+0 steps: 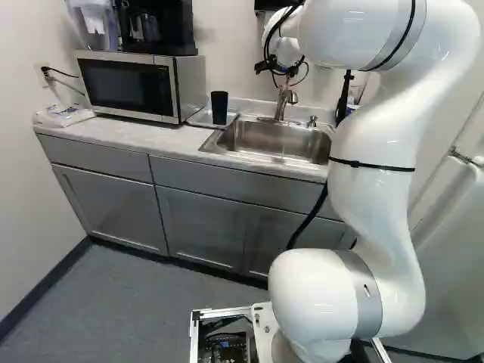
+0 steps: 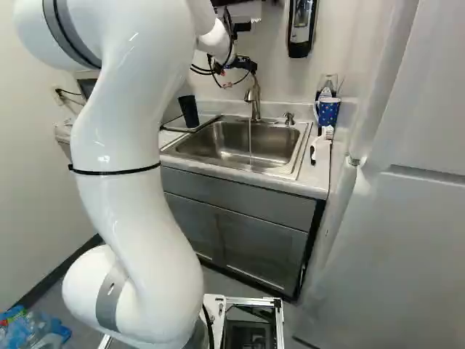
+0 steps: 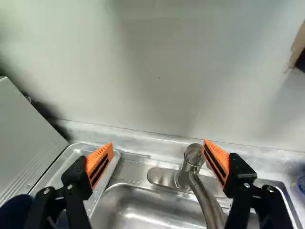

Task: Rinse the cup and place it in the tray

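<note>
Cup in tray, water running

One dark cup (image 1: 219, 108), upright in one tray (image 3: 66, 163): placing looks done, rinsing cannot be confirmed. One sink (image 1: 272, 140); one tap (image 1: 282, 103), one stream of water (image 2: 250, 138), probably left to shut off. One spotted mug (image 2: 328, 113), beside the sink. One pair of jaws: wide apart, empty

Glossy white and rounded, the robot arm (image 1: 374, 219) wears grey bands (image 1: 361, 293) at its joints, narrow black straps (image 1: 370, 164) and looping black cables (image 1: 267, 49) near the wrist. Its black gripper (image 1: 278, 70) carries slotted orange pads (image 3: 98, 155) and silver screw heads (image 3: 246, 184); below, a silver metal frame (image 1: 219, 311) edges exposed electronics (image 1: 227, 349).
</note>
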Controlling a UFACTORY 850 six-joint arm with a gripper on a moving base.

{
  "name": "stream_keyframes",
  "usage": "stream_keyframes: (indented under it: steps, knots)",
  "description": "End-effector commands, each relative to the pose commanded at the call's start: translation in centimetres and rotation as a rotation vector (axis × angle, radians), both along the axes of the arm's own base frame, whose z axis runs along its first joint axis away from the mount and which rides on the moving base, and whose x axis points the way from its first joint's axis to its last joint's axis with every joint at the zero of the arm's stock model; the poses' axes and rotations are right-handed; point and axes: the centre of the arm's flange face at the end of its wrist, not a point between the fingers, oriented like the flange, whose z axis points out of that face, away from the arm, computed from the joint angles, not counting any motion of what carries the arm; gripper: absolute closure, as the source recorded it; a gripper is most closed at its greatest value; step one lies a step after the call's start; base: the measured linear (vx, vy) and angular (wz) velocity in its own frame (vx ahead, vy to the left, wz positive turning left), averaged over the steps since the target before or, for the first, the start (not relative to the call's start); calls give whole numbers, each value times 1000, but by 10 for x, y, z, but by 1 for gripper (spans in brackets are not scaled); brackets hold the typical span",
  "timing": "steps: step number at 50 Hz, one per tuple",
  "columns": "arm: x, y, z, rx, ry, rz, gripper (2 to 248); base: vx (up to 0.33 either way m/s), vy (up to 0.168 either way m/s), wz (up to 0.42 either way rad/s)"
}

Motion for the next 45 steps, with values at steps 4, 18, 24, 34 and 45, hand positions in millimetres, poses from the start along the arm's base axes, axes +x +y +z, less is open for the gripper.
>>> stream_keyframes:
  steps: [4,18,24,34,45]
  knots:
    - [-1,0,0,1,4,1,3,0,0,0]
    - [-6,1,-1,3,16,3,3,0,0,0]
    - [-7,1,-1,4,17,4,3,0,0,0]
    - [-7,1,-1,4,18,4,3,0,0,0]
    - [-7,4,0,1,8,7,3,0,0,0]
